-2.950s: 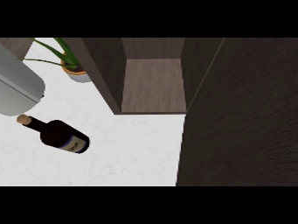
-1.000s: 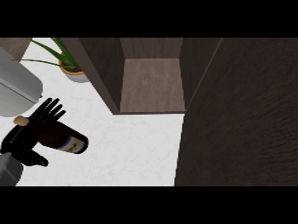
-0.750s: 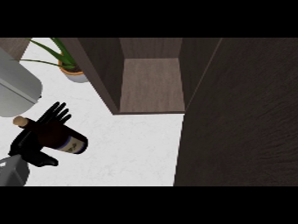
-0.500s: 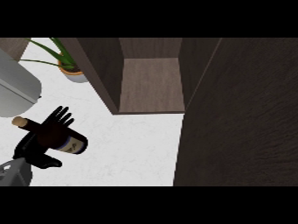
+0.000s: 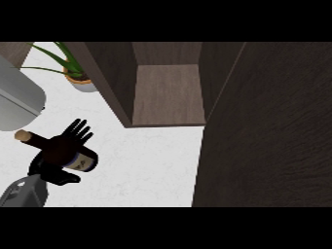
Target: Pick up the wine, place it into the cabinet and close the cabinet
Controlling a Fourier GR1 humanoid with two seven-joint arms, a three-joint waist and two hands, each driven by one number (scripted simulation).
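Note:
The wine bottle [image 5: 82, 161] stands upright on the white counter [image 5: 147, 165], dark, with a pale label band and its cork end [image 5: 23, 135] pointing to the upper left. My left hand [image 5: 61, 148] is behind the bottle's neck and shoulder. It is open, with the fingers [image 5: 76, 129] spread and straight and the thumb [image 5: 66, 179] out below the bottle. The cabinet [image 5: 167, 92] stands open to the upper right of the bottle, its wooden inside bare. My right hand shows nowhere.
The cabinet's dark door [image 5: 276, 131] is swung out and fills the right side of the view. A potted green plant [image 5: 79, 78] stands at the back left. A large grey rounded object [image 5: 3, 95] juts in at the upper left, close to the cork.
My left hand came in from the lower left after the earliest frame. Over the last second it slid a little to the right behind the bottle, staying open. The bottle stands about where it was.

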